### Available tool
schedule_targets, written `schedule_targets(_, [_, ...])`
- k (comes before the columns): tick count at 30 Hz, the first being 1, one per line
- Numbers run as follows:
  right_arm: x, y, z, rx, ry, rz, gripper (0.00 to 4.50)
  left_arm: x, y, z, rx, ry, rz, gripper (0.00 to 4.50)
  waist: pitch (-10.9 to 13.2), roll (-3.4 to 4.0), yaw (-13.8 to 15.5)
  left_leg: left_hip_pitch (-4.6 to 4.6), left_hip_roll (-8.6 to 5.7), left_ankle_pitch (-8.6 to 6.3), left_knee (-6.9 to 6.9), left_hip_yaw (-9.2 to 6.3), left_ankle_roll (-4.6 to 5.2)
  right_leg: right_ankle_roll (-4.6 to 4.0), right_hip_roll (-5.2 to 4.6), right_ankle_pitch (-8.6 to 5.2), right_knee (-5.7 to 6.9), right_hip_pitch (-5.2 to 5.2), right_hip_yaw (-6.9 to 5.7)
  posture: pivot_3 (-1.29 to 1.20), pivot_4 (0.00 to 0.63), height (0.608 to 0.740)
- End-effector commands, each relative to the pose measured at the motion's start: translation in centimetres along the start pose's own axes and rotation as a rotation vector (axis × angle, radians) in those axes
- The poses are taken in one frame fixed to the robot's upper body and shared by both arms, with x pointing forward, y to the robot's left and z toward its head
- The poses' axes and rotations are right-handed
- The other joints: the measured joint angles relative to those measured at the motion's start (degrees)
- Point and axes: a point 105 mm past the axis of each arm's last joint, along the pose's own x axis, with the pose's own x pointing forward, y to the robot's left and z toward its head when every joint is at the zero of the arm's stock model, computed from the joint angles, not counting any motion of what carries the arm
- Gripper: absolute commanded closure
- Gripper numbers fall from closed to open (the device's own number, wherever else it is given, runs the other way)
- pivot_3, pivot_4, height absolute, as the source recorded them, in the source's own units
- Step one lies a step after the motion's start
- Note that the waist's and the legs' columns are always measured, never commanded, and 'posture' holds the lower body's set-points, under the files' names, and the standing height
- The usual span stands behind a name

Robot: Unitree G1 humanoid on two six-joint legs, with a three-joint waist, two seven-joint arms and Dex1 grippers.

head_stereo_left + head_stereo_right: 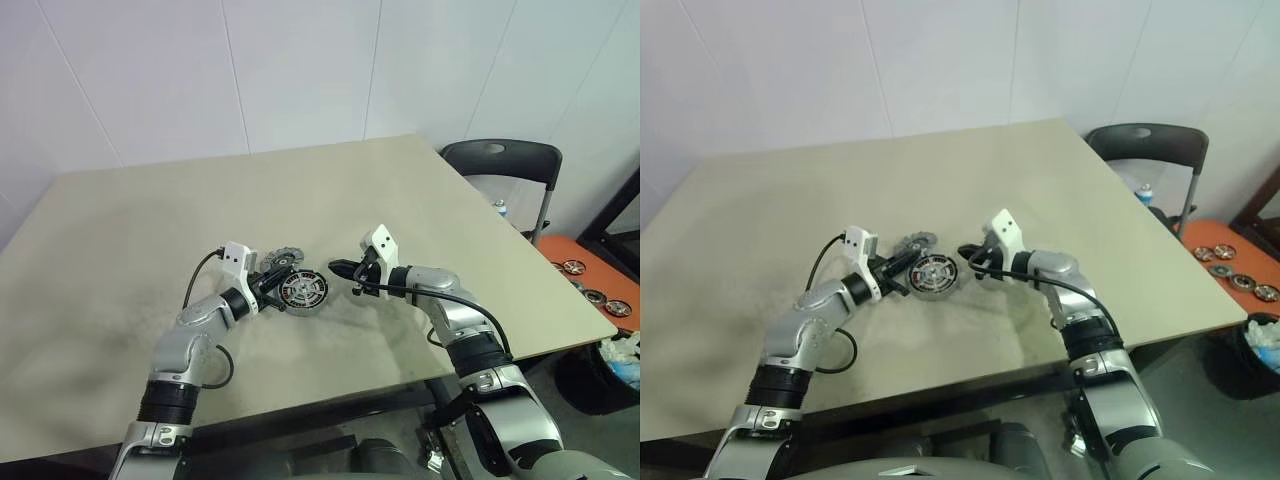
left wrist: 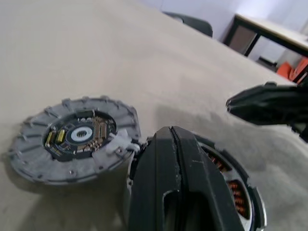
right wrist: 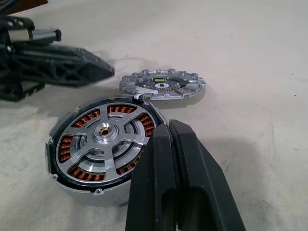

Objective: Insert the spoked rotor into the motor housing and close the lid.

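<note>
The wheel already sits inside the ring, its silver spokes flush over the orange coils, so the step in hand looks to be the lid. The lid lies flat on the counter just behind the ring, its rim almost touching the ring's, with its inner face (a dark centre with small gold parts) turned up.

The left hand has its two black fingers pressed together on nothing, their tips hovering above the far-left edge of the ring. The right hand is likewise pinched closed and empty, hovering just to the right of the ring without touching it.

To do this well, one hand has to open first and take the lid by its notched edge, not across the exposed inner face. Since that face is up, the lid probably needs flipping before it goes down. The other hand should brace the ring so it does not slide. Lower the lid level and centred over the hub; a tilted start would likely catch on the rim.
</note>
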Motion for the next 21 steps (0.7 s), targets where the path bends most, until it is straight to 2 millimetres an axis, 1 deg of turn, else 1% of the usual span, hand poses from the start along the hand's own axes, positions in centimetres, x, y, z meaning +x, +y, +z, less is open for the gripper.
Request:
schedule_targets(1, [0.2,0.0,1.7,-0.044,-0.042,0.006,4.50,-0.3,0.6,2.0,0.060,-0.058,0.018,4.47,0.0,0.00,0.0,0.00,0.00,0.00,0.00,0.00,0.00,0.00,0.00,0.00,0.00,0.00,0.00,0.00,0.000,0.740])
schedule_targets(5, [0.1,0.8,3.3,-0.004,-0.122,0.060,4.50,-0.7,0.8,4.1,0.023,-0.162,0.013,4.47,0.0,0.00,0.0,0.00,0.00,0.00,0.02,0.00,0.00,0.00,0.00,0.00,0.01,0.00,0.00,0.00,0.000,0.740])
schedule_targets(7, [0.5,1.5,2.7,-0.013,-0.087,0.091,4.50,-1.1,0.3,4.8,0.008,-0.198,-0.037,4.47,0.0,0.00,0.0,0.00,0.00,0.00,0.01,0.00,0.00,0.00,0.00,0.00,0.01,0.00,0.00,0.00,0.000,0.740])
schedule_targets(11, [2.0,2.0,0.8,-0.066,0.014,0.059,4.50,-1.9,0.4,4.3,0.035,-0.182,-0.056,4.47,0.0,-0.01,0.0,0.01,0.00,0.00,0.01,0.00,0.00,0.00,0.00,0.00,0.00,0.00,0.00,0.00,0.000,0.740])
schedule_targets(14, [2.9,3.1,0.3,-0.092,0.040,0.090,4.50,-2.5,1.1,3.9,0.072,-0.165,-0.038,4.47,0.0,0.00,-0.1,0.03,0.02,0.00,0.00,0.01,-0.01,0.00,0.02,0.00,0.05,-0.01,0.01,0.00,0.000,0.740])
schedule_targets(16, [2.8,4.2,0.0,-0.119,0.064,0.150,4.50,-2.9,1.8,4.0,0.081,-0.172,-0.004,4.47,0.0,0.00,0.1,0.02,0.02,0.00,0.00,0.00,-0.01,0.00,0.03,0.00,0.06,-0.02,0.00,0.00,0.000,0.740])
schedule_targets(17, [2.7,4.5,0.0,-0.126,0.069,0.168,4.50,-2.9,2.0,4.0,0.081,-0.175,0.005,4.47,0.0,0.00,0.2,0.02,0.01,0.00,0.01,0.00,-0.01,0.00,0.02,0.00,0.05,-0.01,0.00,0.00,0.000,0.740])
schedule_targets(21, [1.5,5.2,2.2,-0.207,0.054,0.243,4.50,-3.2,2.7,3.2,0.100,-0.148,0.037,4.47,0.0,0.00,0.2,0.00,-0.03,0.00,0.05,-0.01,0.00,0.00,-0.01,0.00,0.05,0.00,-0.01,0.00,0.000,0.740])
